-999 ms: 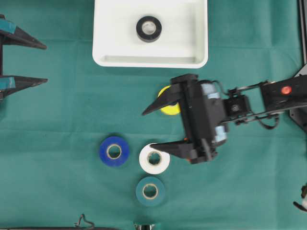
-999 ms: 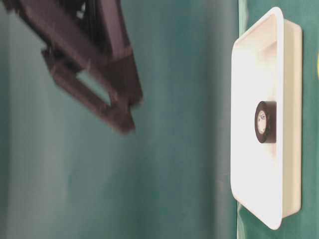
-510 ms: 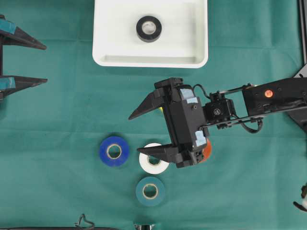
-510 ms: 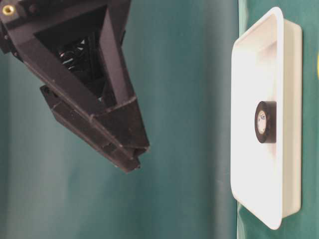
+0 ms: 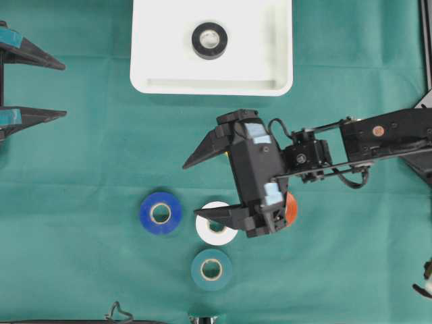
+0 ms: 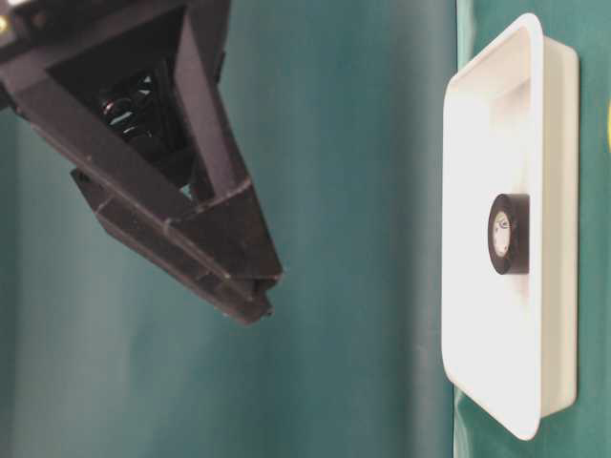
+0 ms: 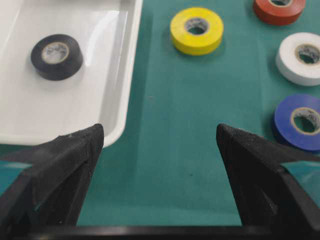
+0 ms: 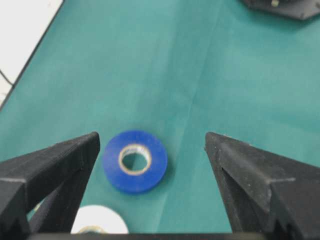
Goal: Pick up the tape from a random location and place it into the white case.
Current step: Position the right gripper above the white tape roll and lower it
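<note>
One tape roll (image 5: 209, 40) in the white case (image 5: 273, 67); other rolls (image 5: 160, 213) on the cloth (image 5: 81, 202).

Green cloth (image 5: 81, 169) over the table, black cable (image 5: 116, 313) at its edge

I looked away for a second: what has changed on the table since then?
The right gripper slid left, away from its base, with jaws open and empty, now covering the yellow roll and exposing the red roll. The left gripper, the black roll in the white case and the other rolls stayed put.

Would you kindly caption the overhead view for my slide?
Open right gripper hovers over loose tape rolls; black tape sits in the white case.
</note>
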Robot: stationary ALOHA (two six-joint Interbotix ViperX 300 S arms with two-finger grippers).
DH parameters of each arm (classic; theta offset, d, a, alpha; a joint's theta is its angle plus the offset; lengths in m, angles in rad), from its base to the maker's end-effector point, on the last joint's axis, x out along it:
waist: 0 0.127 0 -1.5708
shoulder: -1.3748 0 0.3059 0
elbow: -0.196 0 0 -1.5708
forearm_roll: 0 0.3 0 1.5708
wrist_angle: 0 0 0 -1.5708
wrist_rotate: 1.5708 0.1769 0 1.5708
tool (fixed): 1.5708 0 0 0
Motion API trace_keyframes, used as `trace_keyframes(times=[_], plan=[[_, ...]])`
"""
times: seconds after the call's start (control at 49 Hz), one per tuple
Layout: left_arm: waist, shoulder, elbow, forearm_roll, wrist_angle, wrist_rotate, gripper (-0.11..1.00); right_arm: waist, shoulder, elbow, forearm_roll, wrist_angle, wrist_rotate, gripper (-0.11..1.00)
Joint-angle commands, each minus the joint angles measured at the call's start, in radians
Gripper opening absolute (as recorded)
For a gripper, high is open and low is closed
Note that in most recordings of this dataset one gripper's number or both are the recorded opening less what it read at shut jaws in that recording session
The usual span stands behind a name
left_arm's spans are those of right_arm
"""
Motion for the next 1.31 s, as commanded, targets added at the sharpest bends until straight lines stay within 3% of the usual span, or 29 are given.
trace_keyframes(times=[0.0,0.326,0.632,1.285], plan=[[0.003,0.006,-0.012,-0.002,-0.005,-0.002,0.96,0.005,0.003,-0.054,0.003,0.077,0.028,0.93],[0.003,0.006,-0.012,-0.002,-0.005,-0.002,0.96,0.009,0.097,-0.196,0.002,0.393,0.112,0.93],[0.003,0.006,-0.012,0.000,-0.005,-0.002,0.96,0.025,0.150,-0.281,0.000,0.620,0.140,0.93],[0.003,0.006,-0.012,-0.002,-0.005,-0.002,0.96,0.026,0.158,-0.291,-0.009,0.624,0.138,0.93]])
